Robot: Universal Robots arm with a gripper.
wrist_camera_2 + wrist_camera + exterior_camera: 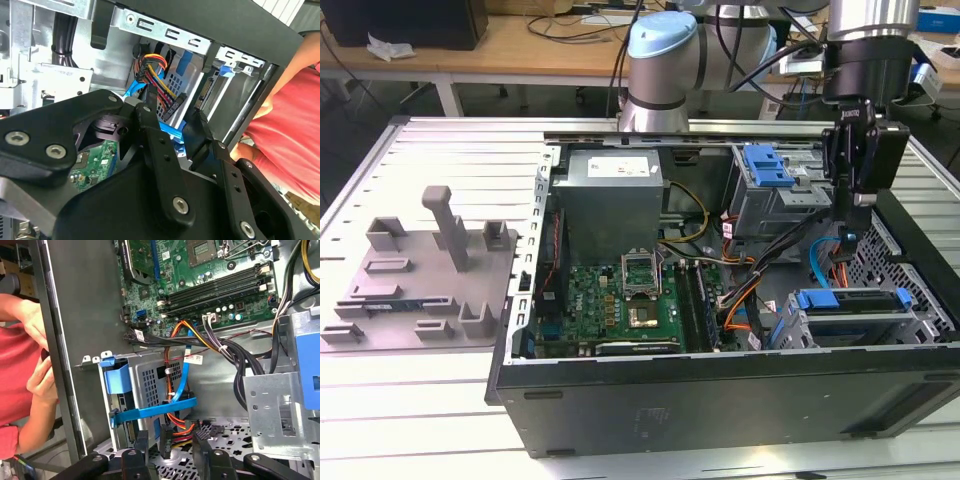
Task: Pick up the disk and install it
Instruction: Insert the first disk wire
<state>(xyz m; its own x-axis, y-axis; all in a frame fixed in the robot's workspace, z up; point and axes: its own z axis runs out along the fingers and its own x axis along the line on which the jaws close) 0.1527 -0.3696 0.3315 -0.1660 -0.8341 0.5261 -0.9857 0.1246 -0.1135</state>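
Below the gripper (850,225), we see the disk (850,300) seated in the cage (925,318), blue bracket showing, apart from the fingers. Gripper partly open, empty, hovering over cables (176,424). Person's hand (42,382) beyond the case wall (75,315).

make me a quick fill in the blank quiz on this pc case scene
1. The gripper hangs over the exterior view's ____ end of the open computer case.
2. Its jaws stand ____, gripping nothing.
3. The disk, in the drive cage below the gripper, is framed in ____ plastic.
4. The grey fixture plate lies to the exterior view's ____ of the case.
Missing words: right; open; blue; left.
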